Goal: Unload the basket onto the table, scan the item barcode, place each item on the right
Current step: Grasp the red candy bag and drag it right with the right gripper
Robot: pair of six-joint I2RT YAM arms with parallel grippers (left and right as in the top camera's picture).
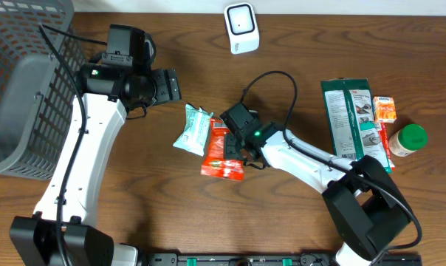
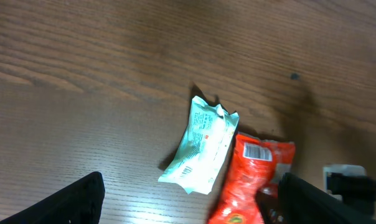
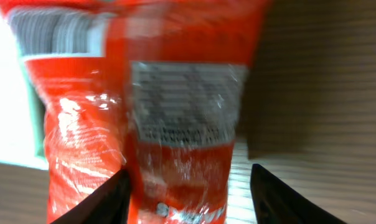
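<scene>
A red snack packet lies on the wooden table, its barcode facing up at its far end. My right gripper is down over it. In the right wrist view the packet fills the space between the jaws. The left finger is over its middle, while the right finger stands clear, so the gripper is open around part of it. My left gripper hovers open above the table with nothing between its fingers. A white scanner stands at the back.
A mint-green packet lies against the red packet's left side. A grey basket fills the far left. At the right are a green box, a small orange carton and a green-lidded jar.
</scene>
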